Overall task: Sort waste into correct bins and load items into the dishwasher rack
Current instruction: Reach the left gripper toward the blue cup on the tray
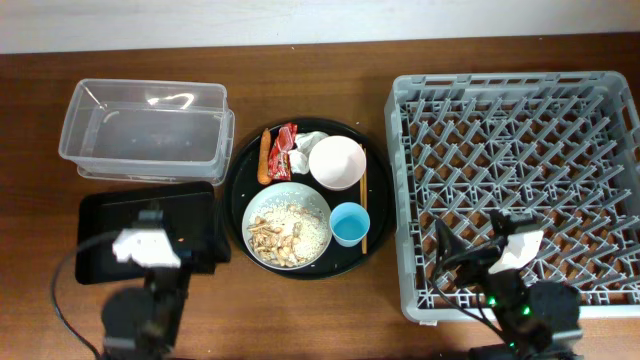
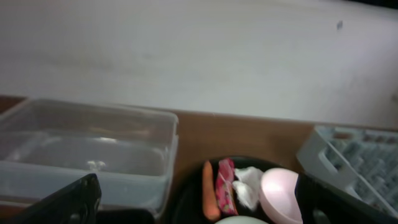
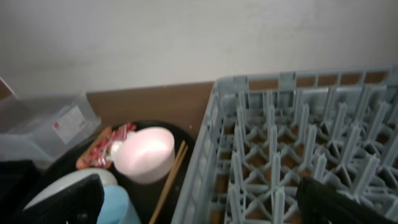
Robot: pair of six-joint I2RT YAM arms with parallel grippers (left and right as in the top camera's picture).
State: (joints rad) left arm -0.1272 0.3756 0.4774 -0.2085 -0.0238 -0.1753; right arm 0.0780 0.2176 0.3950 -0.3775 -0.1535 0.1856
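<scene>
The left arm's fingers (image 2: 69, 200) were spread wide and held nothing as the arm hung over the shallow black rectangular tray (image 1: 95, 210) at the near left of the brown wooden worktop (image 1: 310, 320). The clear rectangular plastic tub (image 1: 145, 130) stood just behind that tray. The right arm's fingers (image 3: 59, 202) were likewise spread apart and empty. They were poised over the left part of the large square grey plastic dishwasher rack (image 1: 397, 200), with its grid floor of upright pegs.

Between the two bins and the rack sat a big round black tray (image 1: 235, 195) that carried every loose thing. Along its far side the orange sausage-like stick (image 1: 264, 157) lay just beside the red snack wrapper (image 1: 283, 150). The crumpled white tissue (image 1: 313, 141) touched the wrapper. The small white bowl (image 1: 336, 162) stood upright next to the tissue.

Nearer the arms, the wider pale grey-white bowl (image 1: 258, 200) held the beige rice and shell food scraps (image 1: 280, 238). The small light-blue cup (image 1: 349, 223) stood upright just beside that bowl, on the side toward the rack. The pair of thin wooden chopsticks (image 1: 364, 205) lay together along the round tray's right edge, between the cup and the rack's wall, running from near to far.
</scene>
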